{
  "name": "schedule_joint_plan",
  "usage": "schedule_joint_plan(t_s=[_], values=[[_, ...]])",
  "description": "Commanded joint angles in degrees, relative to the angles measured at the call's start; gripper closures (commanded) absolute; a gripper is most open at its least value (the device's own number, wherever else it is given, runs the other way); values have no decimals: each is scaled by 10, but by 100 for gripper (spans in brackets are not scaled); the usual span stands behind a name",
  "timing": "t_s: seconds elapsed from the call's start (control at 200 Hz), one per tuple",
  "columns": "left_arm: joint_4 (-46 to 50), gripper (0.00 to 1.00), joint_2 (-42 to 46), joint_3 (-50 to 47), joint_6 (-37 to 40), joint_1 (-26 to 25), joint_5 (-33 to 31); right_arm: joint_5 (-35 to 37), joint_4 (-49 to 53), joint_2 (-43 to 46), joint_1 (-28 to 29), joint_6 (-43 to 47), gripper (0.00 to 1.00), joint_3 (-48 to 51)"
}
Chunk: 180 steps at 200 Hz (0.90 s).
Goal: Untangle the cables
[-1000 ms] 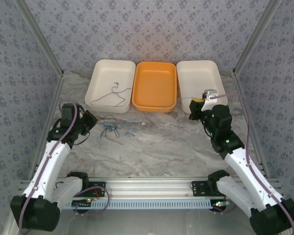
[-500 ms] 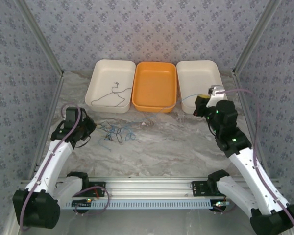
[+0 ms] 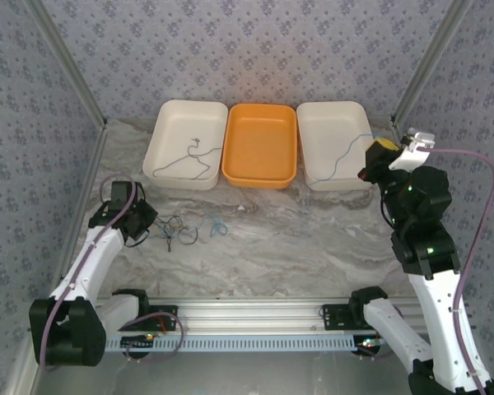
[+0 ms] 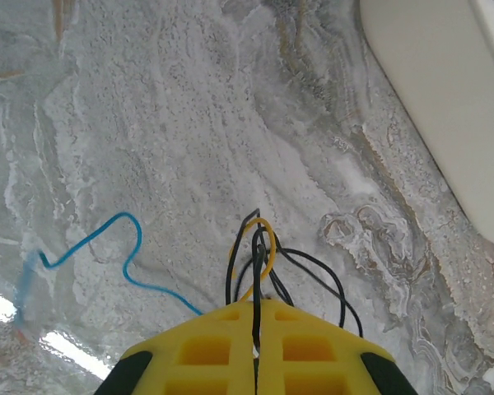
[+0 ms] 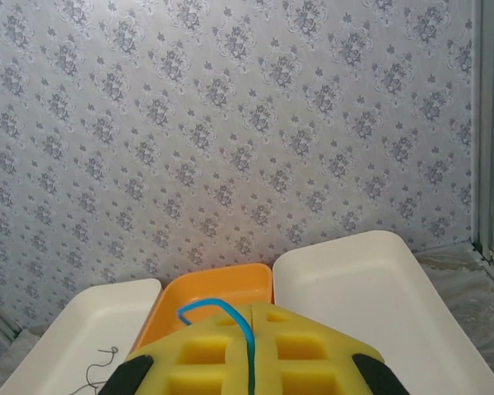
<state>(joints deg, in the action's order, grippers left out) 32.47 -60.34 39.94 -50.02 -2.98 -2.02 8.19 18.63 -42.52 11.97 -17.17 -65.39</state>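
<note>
A small tangle of thin dark, blue and tan cables (image 3: 189,227) lies on the marble table just right of my left gripper (image 3: 151,220). In the left wrist view that gripper (image 4: 255,303) is shut on a dark cable (image 4: 256,247). A tan loop (image 4: 266,247) and more dark strands lie at its tips, and a blue cable (image 4: 107,243) lies to the left. My right gripper (image 3: 377,152) is raised at the right white tray's (image 3: 325,123) right edge. It (image 5: 253,309) is shut on a blue cable (image 5: 230,311), which trails down across that tray (image 3: 342,156).
Three trays stand in a row at the back: a white tray (image 3: 171,123) holding one dark cable (image 3: 191,156), an orange tray (image 3: 262,144), and the right white tray. Patterned walls close in the sides and back.
My right gripper has risen and swung right and back, drawing the blue cable out of the tangle and over the right tray. The left gripper came down at the tangle, shifting slightly nearer.
</note>
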Motion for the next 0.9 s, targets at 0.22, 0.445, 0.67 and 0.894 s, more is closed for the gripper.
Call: schedule_joint_plan(t_s=[0.22, 0.445, 0.67, 0.894], values=[[-134, 100, -25, -9, 11, -56, 120, -73, 27, -26, 27, -7, 100, -77], [-150, 45, -83, 24, -10, -136, 94, -81, 42, -30, 68, 9, 100, -146], [-48, 14, 22, 28, -46, -147, -17, -97, 52, -30, 75, -6, 100, -126], [88, 7, 123, 71, -44, -149, -40, -44, 60, 37, 70, -8, 100, 58]])
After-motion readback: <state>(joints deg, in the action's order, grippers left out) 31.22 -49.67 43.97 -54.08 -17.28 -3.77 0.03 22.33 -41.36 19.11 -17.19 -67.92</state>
